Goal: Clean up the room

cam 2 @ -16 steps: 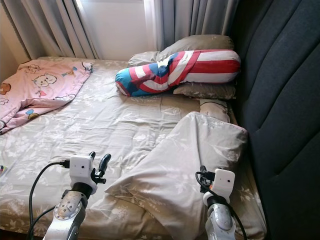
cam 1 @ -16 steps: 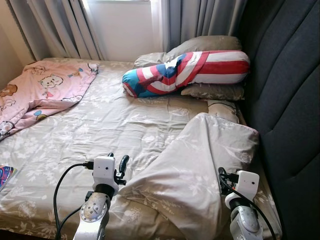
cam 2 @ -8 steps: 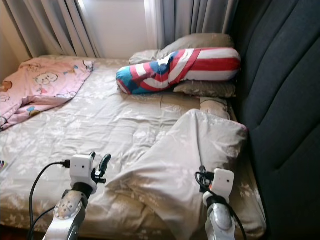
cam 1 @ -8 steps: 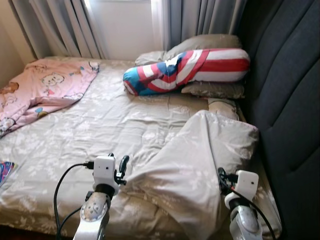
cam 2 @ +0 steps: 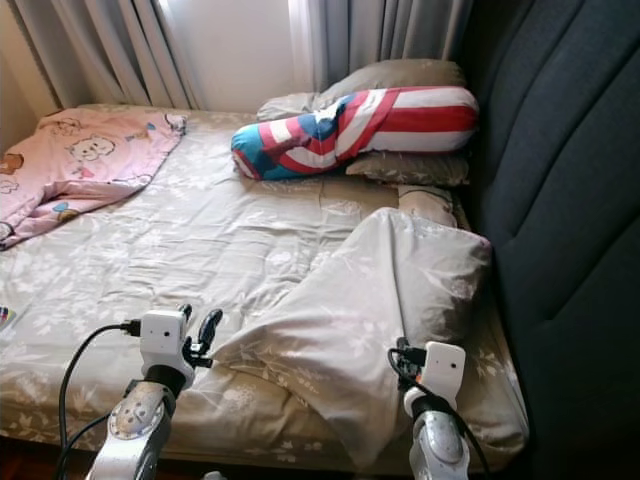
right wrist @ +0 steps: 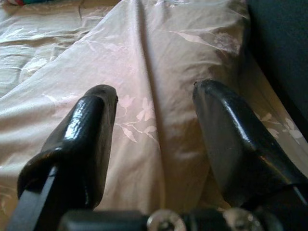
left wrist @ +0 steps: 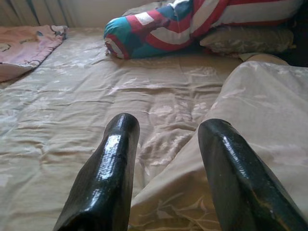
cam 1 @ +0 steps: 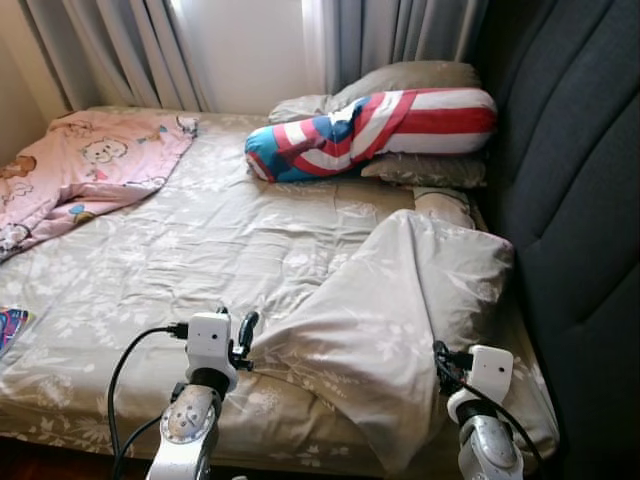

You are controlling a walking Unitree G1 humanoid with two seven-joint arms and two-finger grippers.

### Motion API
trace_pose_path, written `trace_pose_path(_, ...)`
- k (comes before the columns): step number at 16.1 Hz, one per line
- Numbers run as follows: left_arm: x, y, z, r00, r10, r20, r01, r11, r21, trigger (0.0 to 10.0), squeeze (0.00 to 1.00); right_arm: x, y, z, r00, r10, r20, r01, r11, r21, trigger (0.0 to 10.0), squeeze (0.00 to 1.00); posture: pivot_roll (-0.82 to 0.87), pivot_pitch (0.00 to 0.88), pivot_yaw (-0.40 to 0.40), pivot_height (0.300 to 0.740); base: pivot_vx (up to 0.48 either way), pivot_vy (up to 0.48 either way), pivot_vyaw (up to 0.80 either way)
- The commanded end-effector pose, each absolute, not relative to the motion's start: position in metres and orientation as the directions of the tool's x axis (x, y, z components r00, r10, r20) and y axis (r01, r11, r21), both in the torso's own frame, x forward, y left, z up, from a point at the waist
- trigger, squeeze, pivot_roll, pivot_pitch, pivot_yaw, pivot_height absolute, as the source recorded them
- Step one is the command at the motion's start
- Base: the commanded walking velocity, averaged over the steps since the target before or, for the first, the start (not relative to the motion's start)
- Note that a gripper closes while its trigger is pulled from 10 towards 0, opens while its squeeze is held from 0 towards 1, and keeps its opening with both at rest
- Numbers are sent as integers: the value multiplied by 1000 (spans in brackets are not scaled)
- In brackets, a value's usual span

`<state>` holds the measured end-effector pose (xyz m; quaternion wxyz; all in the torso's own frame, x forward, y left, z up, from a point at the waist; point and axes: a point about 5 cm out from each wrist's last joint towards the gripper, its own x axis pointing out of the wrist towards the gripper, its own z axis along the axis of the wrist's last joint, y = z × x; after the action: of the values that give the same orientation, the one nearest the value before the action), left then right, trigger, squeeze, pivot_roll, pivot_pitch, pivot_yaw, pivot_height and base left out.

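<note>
Left gripper [left wrist: 166, 168] spread apart, black glossy fingers [left wrist: 108, 168] empty, poised low over the near edge of the bed just beside the folded-back corner of the beige blanket [cam 1: 390, 320]. Right gripper [right wrist: 154, 139] likewise parted and holding nothing, hovering over the same blanket's fold close to the dark padded headboard [cam 1: 570, 200]. Between and beyond them, the blanket heaped in a slack triangular mound on the right side of the bed, thin smooth cotton by the look of it, pale floral print, soft creases running toward the peak. Further out, the flat rumpled bed sheet [cam 1: 200, 250] of matching print; at the head, a long bolster [cam 1: 370, 125] in red, white and blue stripes, plump and rounded, resting on flat beige pillows [cam 1: 425, 170]. Off to the left, a pink cartoon-print blanket [cam 1: 80, 170] lying crumpled and thin, and grey curtains [cam 1: 120, 50] hanging in folds behind. Risks from here, as judged: pinching only one loose layer, so the fabric slips out or bunches rather than spreading; pulling unevenly with two arms and skewing the blanket; snagging the left wrist's cable [cam 1: 130, 370] on cloth; dragging the sheet beneath along with it.
</note>
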<state>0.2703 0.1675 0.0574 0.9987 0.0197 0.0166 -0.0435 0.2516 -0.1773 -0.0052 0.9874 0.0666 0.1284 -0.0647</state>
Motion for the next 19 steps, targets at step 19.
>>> trace_pose_path(19, 272, 168, 59, 995, -95, -42, 96, 995, 40, 10000, 0, 254, -172, -9, 953, -81, -291, 118, 986, 114, 10000, 0, -49, 21, -11, 658, 0, 0, 0)
